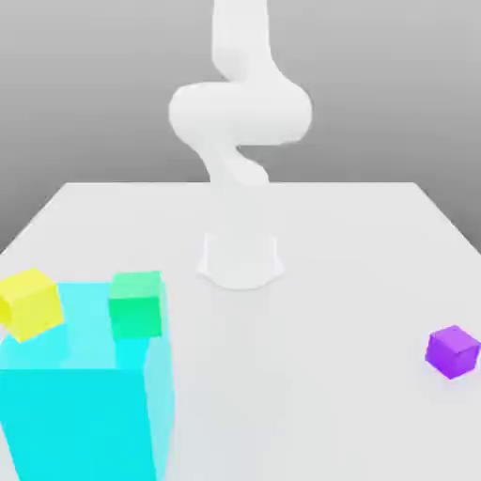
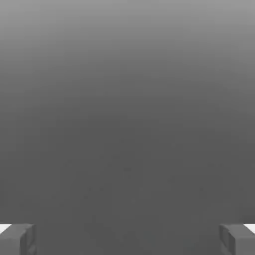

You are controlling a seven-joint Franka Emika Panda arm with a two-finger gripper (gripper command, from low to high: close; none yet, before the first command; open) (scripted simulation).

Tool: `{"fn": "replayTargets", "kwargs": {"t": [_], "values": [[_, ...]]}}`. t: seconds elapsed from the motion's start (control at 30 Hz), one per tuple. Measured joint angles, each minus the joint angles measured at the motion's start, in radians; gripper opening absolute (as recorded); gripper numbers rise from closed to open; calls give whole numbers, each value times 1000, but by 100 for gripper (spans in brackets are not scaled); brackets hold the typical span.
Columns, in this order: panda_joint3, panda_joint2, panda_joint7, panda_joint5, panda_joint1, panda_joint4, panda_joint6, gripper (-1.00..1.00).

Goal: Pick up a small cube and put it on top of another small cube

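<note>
Gripper (image 2: 128,240) is wide open & empty, its two fingertips (image 2: 20,241) well apart w/ only plain grey backdrop (image 2: 127,124) btwn them in the hand view. It's touching none of the cubes.

Landmark = big cyan block (image 1: 80,423), at the exterior view's left, near side of the table (image 1: 310,376). Small purple cube (image 1: 453,352), the one for the task, is on the table well apart from the block, off toward the exterior view's right. It's turned at an angle, w/ a corner edge toward the camera.

Yellow cube (image 1: 31,303) is at the top of the block, over toward the exterior view's left; it looks turned & a bit tilted, partly past the block's outline. Green cube (image 1: 136,305) is also at the top of the block, toward the exterior view's right side of it, sitting squarer, approx. in line w/ the block's edges. There's a gap btwn yellow & green, cyan showing there. Can't tell exactly how yellow touches the block.

White robot arm (image 1: 240,113) stands behind the block & to the exterior view's right of it, its base (image 1: 240,261) on the table, upper part running out past the top of the exterior view. Grey background (image 1: 85,94) behind.
</note>
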Motion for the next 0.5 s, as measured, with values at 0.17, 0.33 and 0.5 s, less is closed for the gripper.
{"fn": "replayTargets", "kwargs": {"t": [0.17, 0.33, 0.5], "values": [[0, 178, -236, 32, 159, -54, 83, 0], [21, 350, -462, 61, 298, -106, 164, 0], [67, 521, -678, 76, 413, -158, 246, 0]]}}
